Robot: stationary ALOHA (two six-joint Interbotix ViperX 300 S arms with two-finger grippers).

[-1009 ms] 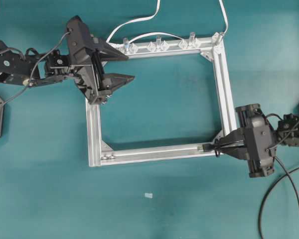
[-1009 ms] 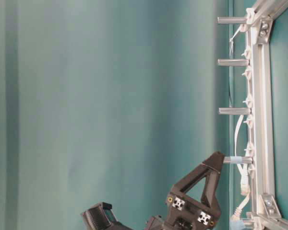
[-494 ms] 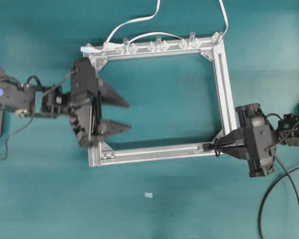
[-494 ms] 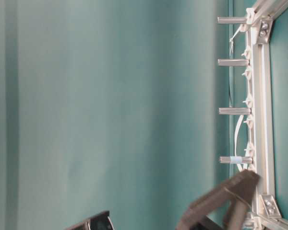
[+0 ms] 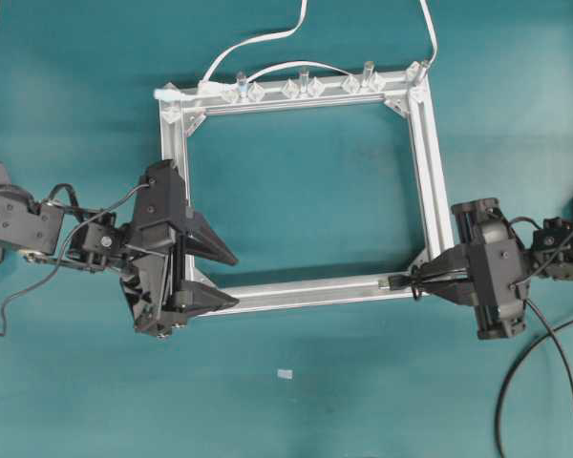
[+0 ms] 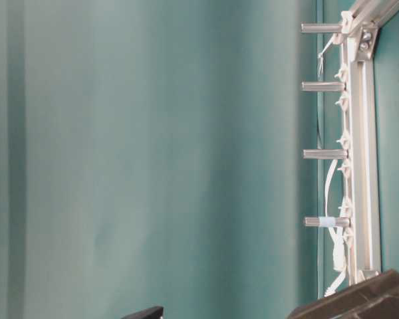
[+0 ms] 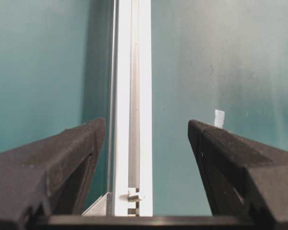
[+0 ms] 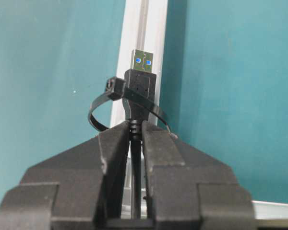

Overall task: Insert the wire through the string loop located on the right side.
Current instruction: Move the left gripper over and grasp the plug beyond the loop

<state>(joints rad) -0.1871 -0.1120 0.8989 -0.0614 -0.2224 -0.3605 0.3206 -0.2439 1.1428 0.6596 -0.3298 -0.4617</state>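
Wire (image 8: 140, 91): thin black cable, moulded black plug body, flat metal USB tip with two blue marks inside. Pinched just behind the plug by the right gripper (image 8: 134, 132), jaws closed on it. Plug passes through the string loop (image 8: 102, 106), a thin dark band, above the silver frame (image 5: 296, 290) at its lower right corner. Left gripper (image 5: 224, 279): jaws spread wide, empty, straddling the frame's lower left corner.

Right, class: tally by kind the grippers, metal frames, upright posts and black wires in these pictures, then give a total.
Grippers: 2
Frame: 1
Posts: 4
Wire: 1
Total: 8
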